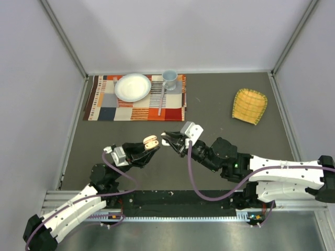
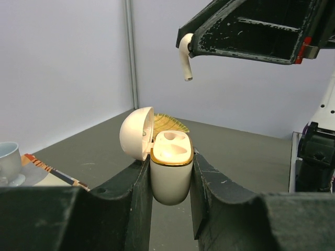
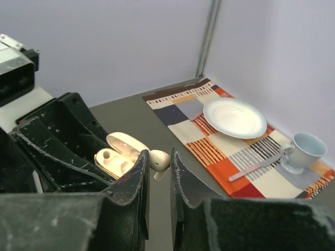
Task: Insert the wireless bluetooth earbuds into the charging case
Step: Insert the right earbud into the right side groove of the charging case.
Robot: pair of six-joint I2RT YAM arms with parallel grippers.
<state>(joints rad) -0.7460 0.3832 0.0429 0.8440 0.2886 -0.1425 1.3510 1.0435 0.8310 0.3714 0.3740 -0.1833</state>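
1. Between the fingers of the left gripper [image 2: 171, 175], closest to the arm bases, the charging case [image 2: 170, 188] is clamped upright by its lower body. Its lid [image 2: 136, 133] is swung open to the left, and both wells are uncovered and seemingly empty.
2. Just past and above the case, one wireless earbud [image 2: 184, 57] is pinched by its head in the narrowly set fingers of the right gripper [image 3: 159, 157]. Its stem hangs down, and it is apart from the case and, it is judged, not yet over a well.
3. The step in hand is judged to be lowering this bud into a well.
   - The stem should be lined up over the deep end of the chosen well before any descent is begun.
   - The case should be held level and steady.
   - The descent should be made slowly and straight, and the open lid avoided.
   - The fingers should be parted only once the head is seated.
4. A tilted stem is likely to catch on the gold rim [image 2: 171, 157], so a small sideways correction is preferred to pushing.
5. Farther back, a striped placemat [image 1: 104, 107] is seen with a white plate [image 1: 132, 87], a cup [image 1: 169, 78] and a knife [image 1: 161, 99] on it. A yellow woven dish [image 1: 249, 105] lies at the far right. No other earbuds can be made out.
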